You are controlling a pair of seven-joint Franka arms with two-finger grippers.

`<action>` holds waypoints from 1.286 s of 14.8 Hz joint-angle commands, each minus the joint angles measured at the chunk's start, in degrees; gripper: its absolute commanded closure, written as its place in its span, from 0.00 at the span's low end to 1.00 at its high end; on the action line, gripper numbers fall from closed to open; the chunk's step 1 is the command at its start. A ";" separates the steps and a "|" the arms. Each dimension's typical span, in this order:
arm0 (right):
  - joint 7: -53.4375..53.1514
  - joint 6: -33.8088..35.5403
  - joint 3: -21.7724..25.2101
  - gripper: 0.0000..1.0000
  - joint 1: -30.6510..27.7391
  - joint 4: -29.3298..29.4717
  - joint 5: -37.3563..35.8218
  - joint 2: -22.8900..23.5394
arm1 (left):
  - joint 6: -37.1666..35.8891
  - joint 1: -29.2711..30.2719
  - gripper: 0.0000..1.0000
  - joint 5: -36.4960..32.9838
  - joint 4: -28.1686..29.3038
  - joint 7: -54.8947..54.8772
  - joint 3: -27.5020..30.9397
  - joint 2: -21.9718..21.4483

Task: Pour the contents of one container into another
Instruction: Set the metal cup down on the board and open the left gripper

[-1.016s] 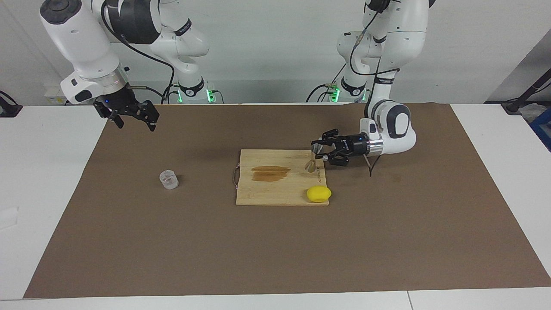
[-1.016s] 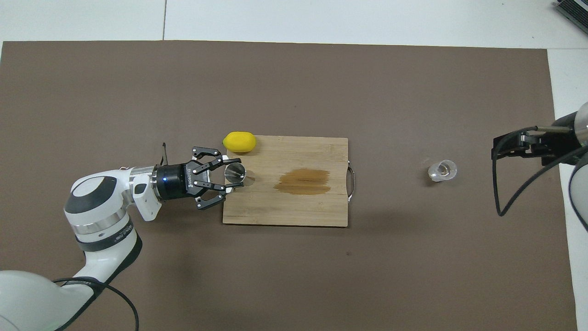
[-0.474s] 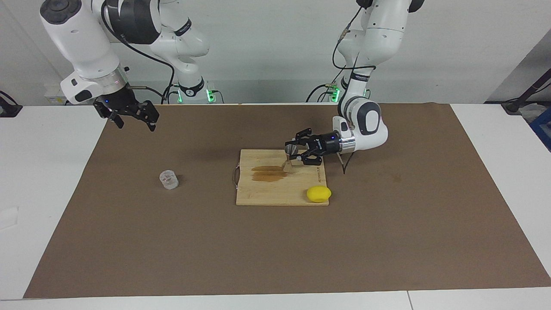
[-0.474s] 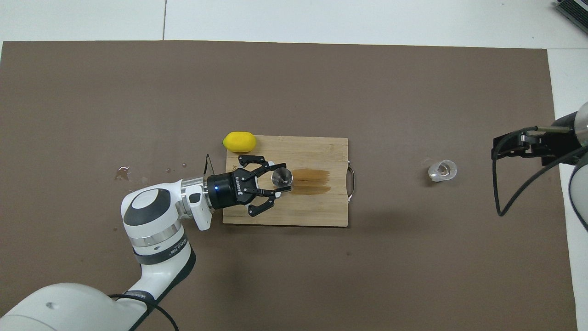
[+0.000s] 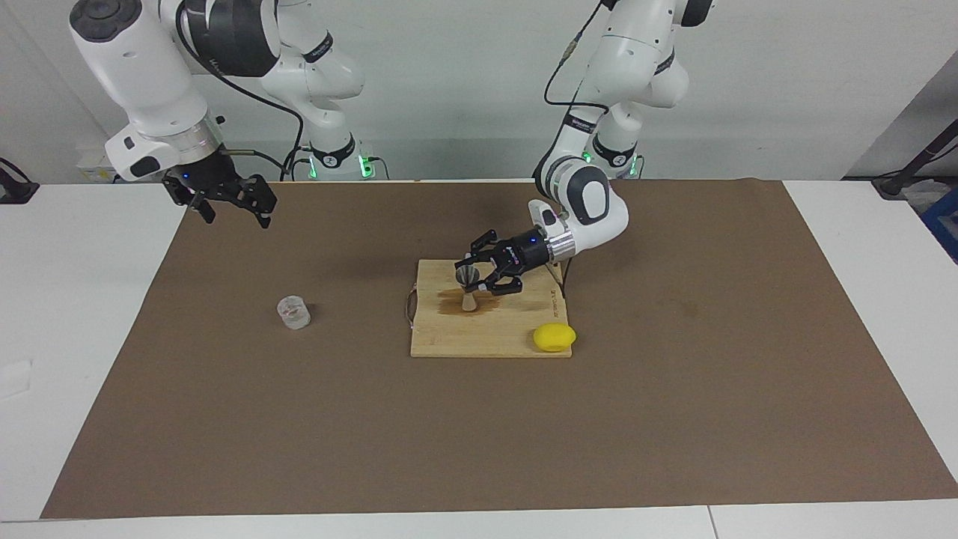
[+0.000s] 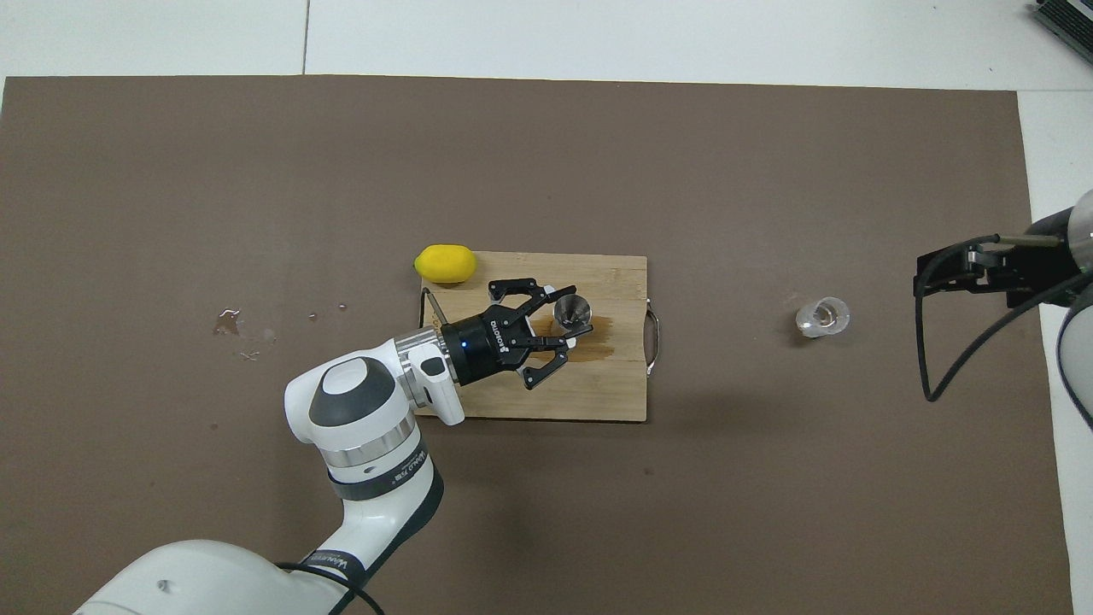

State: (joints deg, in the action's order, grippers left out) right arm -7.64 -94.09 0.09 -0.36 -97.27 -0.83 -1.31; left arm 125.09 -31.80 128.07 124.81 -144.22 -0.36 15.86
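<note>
I am gripping the jigger (image 5: 468,287) in my left gripper (image 5: 473,278) over the stained cutting board (image 5: 516,344); a lemon (image 5: 554,337) is sitting at its corner. The glass cup (image 5: 293,312) is standing toward my right arm's end, my right gripper (image 5: 228,202) hanging wide, waiting.

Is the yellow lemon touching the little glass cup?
Apart. In the overhead view the lemon sits by the wooden cutting board's corner, while the glass cup stands alone on the brown mat, toward the right arm's end.
</note>
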 commanded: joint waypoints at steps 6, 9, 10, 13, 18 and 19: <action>0.88 0.66 -0.18 0.00 -0.60 -0.91 1.26 -1.06 | 1.12 -0.72 0.00 2.01 -0.71 -3.96 0.19 1.72; 0.88 0.66 -0.18 0.00 -0.60 -0.91 1.26 -1.06 | 0.42 -0.72 0.00 1.92 -0.18 -3.87 0.19 1.55; 0.88 0.66 -0.18 0.00 -0.60 -0.91 1.26 -1.06 | -0.02 -0.63 0.00 1.92 -0.01 -3.87 0.19 1.37; 0.88 0.66 -0.18 0.00 -0.60 -0.91 1.26 -1.06 | -1.78 -0.19 0.00 1.83 1.92 -3.87 0.28 0.06; 0.88 0.66 -0.18 0.00 -0.60 -0.91 1.26 -1.15 | -1.87 1.04 0.00 0.35 5.00 -3.79 0.54 -3.98; 0.88 0.66 -0.18 0.00 -0.60 -0.91 1.26 -1.06 | -1.87 1.39 0.00 -0.53 5.53 -3.79 0.54 -4.86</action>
State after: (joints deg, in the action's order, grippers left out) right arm -7.64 -94.09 0.09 -0.36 -97.27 -0.83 -1.32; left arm 124.26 -31.56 128.35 126.86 -146.68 0.25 14.61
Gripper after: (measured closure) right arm 0.000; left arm 0.000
